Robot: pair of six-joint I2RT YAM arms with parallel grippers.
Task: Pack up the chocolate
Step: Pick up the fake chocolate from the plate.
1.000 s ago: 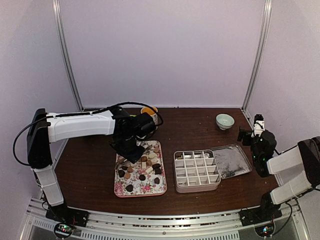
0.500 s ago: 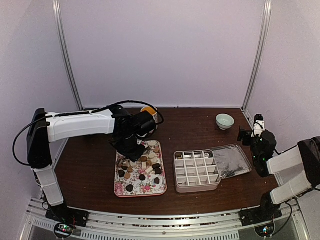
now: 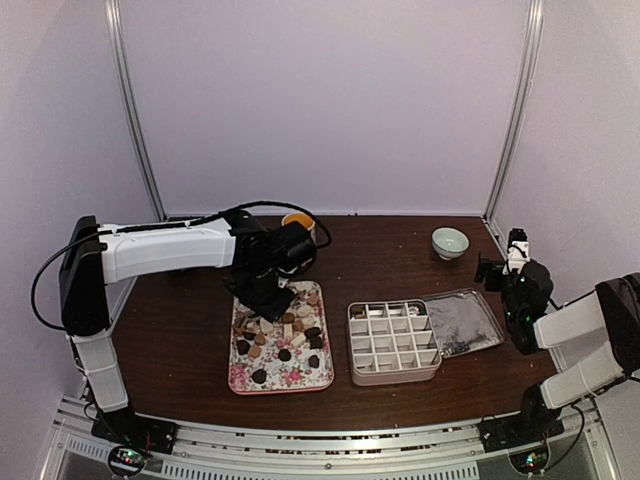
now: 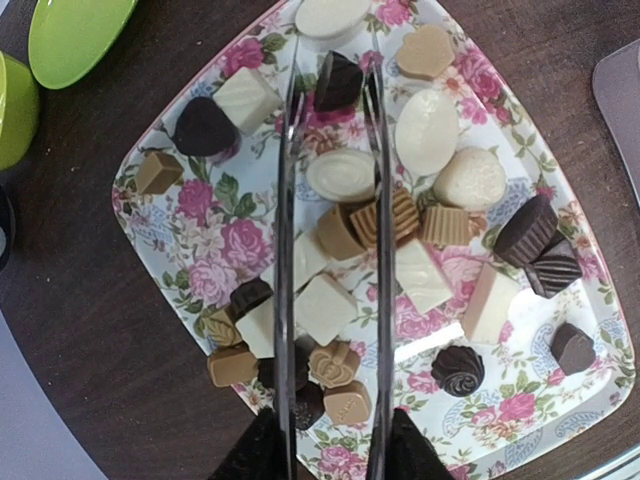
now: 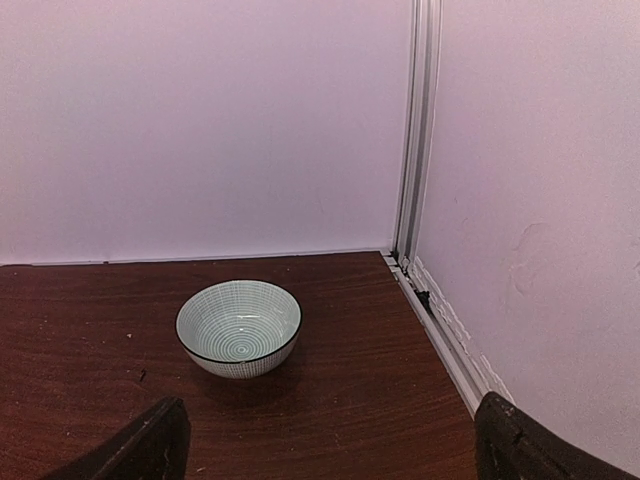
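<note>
Since the chocolate (image 4: 340, 173) on the tray (image 4: 215, 245) just ahead of our left gripper (image 4: 330, 455) looks light, hard, slick and easily marred, we would pinch one piece gently across its sides with the tongs (image 4: 285, 250) it clamps, their arms spread astride several pieces.

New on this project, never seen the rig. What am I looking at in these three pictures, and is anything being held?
Two robot arms are bolted at the near table edge, each ending in a two-finger pincer. The wide picture comes from a fixed camera above and behind them. The other two come from a camera on each wrist. The left pincer is shut on metal tongs, whose tips hang apart over a floral tray of small chocolates, dark, tan and white. Beside the tray sit a divided box and a silvery lid. The right pincer is open, holds nothing, and faces a striped bowl.
</note>
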